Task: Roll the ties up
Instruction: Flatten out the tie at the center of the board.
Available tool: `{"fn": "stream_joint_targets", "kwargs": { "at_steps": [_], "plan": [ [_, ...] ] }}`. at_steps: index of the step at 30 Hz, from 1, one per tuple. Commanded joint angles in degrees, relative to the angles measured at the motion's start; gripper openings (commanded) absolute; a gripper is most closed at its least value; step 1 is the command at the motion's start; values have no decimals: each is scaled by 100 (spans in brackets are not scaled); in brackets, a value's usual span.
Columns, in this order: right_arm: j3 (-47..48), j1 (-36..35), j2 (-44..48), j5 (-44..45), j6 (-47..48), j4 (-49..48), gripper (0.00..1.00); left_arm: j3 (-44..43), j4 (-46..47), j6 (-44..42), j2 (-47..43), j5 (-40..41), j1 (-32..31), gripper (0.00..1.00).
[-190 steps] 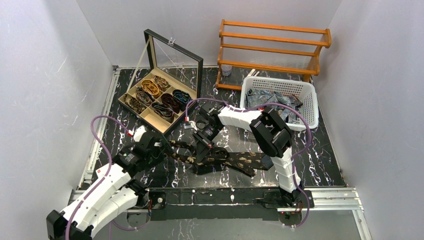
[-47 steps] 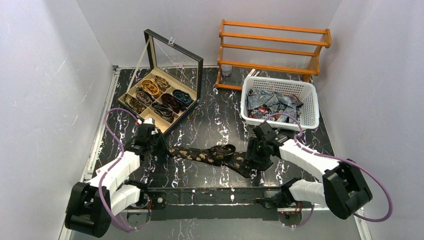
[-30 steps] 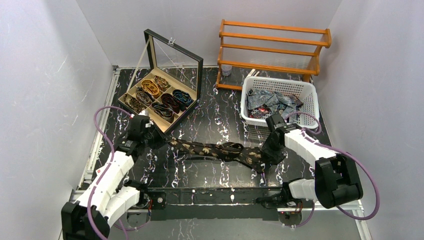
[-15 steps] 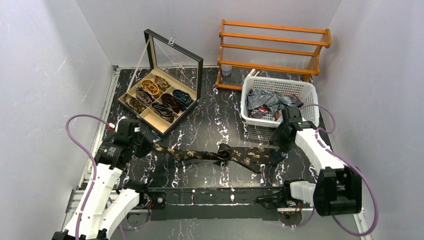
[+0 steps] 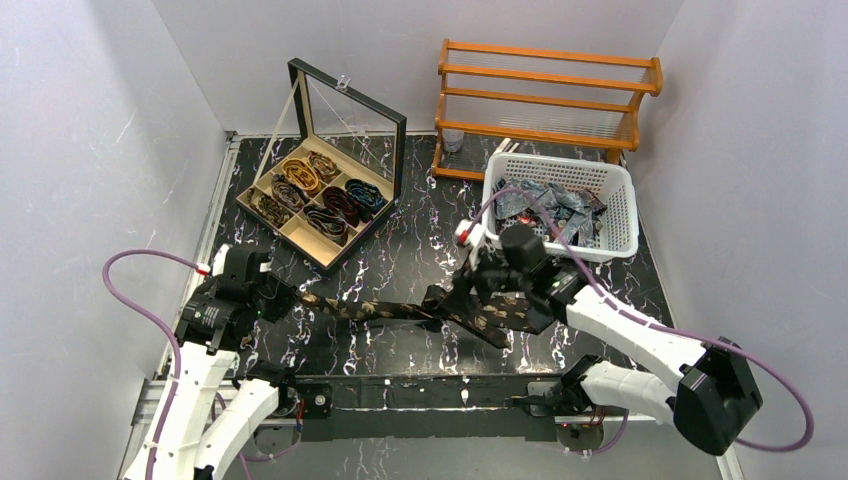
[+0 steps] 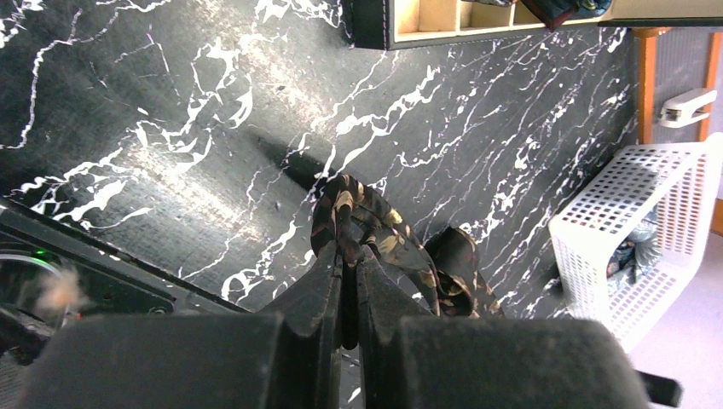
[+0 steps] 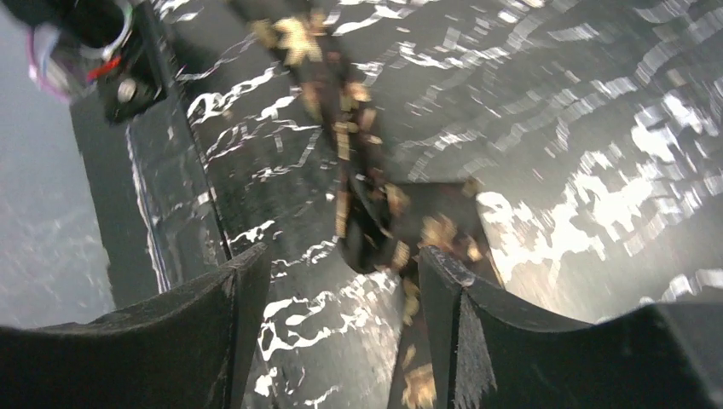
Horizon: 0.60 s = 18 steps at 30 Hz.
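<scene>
A black white-veined marble tabletop [image 5: 420,250] lies beneath both pincers. Well beyond the right pincer [image 5: 440,300], against the back wall, stands an orange slatted wooden rack [image 5: 545,95]. Nearer, just beyond and to the right of that pincer, is a white perforated plastic basket [image 5: 620,215] holding a heap of crumpled grey-blue ties [image 5: 545,200]. Beyond the left pincer [image 5: 283,300] and a little to its right sits a black-framed wooden compartment box [image 5: 303,231] with its glass lid up and several coiled ties [image 5: 325,190] inside. A long dark necktie with gold floral spots [image 5: 370,311] lies stretched on the table between the two pincers. The left pincer [image 6: 348,264] is pressed together on its narrow end [image 6: 375,234]. The right pincer [image 7: 341,256] is spread wide over a folded bunch of the same tie [image 7: 358,187], which lies between its fingers. That view is blurred, so contact cannot be told. The tie's wide end lies under the right arm.
</scene>
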State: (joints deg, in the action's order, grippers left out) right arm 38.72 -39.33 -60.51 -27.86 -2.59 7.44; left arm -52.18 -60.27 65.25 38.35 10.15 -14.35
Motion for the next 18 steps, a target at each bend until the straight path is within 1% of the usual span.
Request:
{"fn": "stream_joint_targets", "kwargs": {
  "at_steps": [1,3,5,6,7,9,12,15,18],
  "plan": [
    [-423,-1402,-196,1015,1392,-2000,74,179,75,325,-125,-281,38,0],
    [-373,-2166,-648,1967,1731,-2716,75,299,163,483,-185,-446,39,0],
    [-306,-2949,-1258,3008,2249,-3735,76,392,248,704,-288,-598,38,0],
    [-276,-3243,-1584,3718,2478,-4323,77,427,271,847,-345,-647,38,0],
    [-224,-3441,-2043,4197,2603,-4893,79,461,303,979,-408,-707,37,0],
    [-7,-3628,-2614,4619,2641,-5625,82,545,392,1273,-491,-827,37,0],
    [375,-4039,-3270,4709,2957,-6274,84,585,496,1617,-529,-963,43,0],
    [611,-4409,-3885,5084,3195,-7087,90,533,510,1817,-510,-1003,38,0],
    [910,-4614,-4624,5680,3680,-8077,95,490,392,2070,-548,-985,42,0]
  ]
}}
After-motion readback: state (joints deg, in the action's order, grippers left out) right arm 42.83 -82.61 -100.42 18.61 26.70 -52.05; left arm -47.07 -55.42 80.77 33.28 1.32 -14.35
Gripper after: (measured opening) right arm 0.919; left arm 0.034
